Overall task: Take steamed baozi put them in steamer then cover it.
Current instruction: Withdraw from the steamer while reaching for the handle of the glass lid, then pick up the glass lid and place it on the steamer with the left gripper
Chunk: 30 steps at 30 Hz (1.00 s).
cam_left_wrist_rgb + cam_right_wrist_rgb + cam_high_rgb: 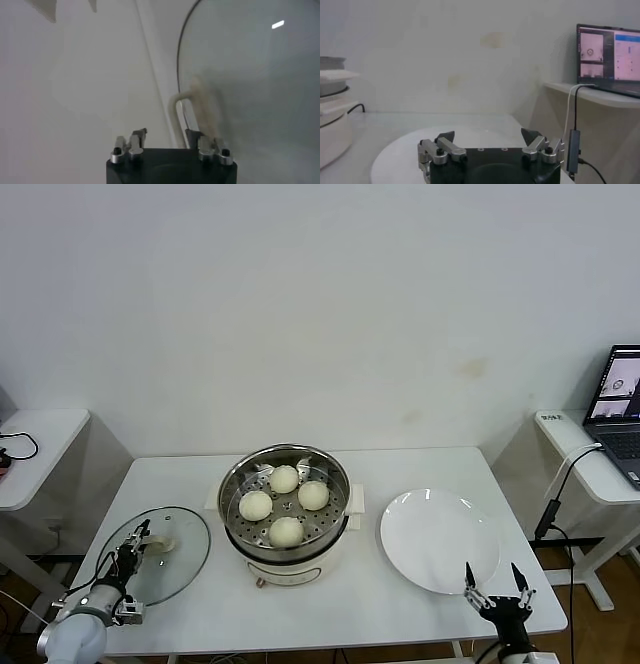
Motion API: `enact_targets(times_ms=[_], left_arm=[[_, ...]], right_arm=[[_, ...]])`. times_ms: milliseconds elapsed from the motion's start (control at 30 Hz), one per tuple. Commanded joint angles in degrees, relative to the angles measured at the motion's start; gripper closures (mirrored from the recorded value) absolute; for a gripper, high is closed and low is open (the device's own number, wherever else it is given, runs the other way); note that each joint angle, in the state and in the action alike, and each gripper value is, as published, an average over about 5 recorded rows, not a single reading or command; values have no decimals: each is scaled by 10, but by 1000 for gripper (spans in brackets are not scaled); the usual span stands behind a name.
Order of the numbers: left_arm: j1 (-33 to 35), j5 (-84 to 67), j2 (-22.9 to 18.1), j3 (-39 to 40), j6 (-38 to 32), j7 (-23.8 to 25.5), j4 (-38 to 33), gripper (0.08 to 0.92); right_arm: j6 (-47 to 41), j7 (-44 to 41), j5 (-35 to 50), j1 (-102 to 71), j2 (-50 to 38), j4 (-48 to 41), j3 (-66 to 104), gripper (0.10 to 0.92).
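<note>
White worktop (400, 624) against a plain wall: four steamed baozi (285, 505) sit in the steamer (285, 514) at centre, uncovered. Cover (160, 554) lies flat to its left, empty plate (438, 541) to its right, laptop (620, 409) on a side desk. Left end effector (138, 541) hangs over the cover's handle.

Left wrist: left end effector (165, 135) spread, straddling the handle (192, 102), gripping nothing.

Right wrist: right end effector (489, 136) wide open, empty, over the plate (400, 155) edge.

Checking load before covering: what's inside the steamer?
Four steamed baozi sit on the perforated tray inside the steamer, uncovered. Whatever lies beneath the tray is hidden.
</note>
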Motion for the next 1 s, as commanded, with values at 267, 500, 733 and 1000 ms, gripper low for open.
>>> enact_targets(times_ms=[267, 500, 733, 1000], left_arm=[[16, -42, -12, -18, -11, -57, -14, 828], [73, -58, -16, -52, 11, -66, -120, 854], [144, -111, 5, -95, 67, 7, -248, 856], [188, -175, 44, -154, 108, 91, -375, 856]], right_arm=[[5, 1, -6, -4, -5, 4, -4, 203], [8, 0, -13, -8, -8, 10, -13, 203], [11, 0, -18, -9, -18, 11, -21, 202], [13, 0, -23, -9, -26, 10, -31, 202]])
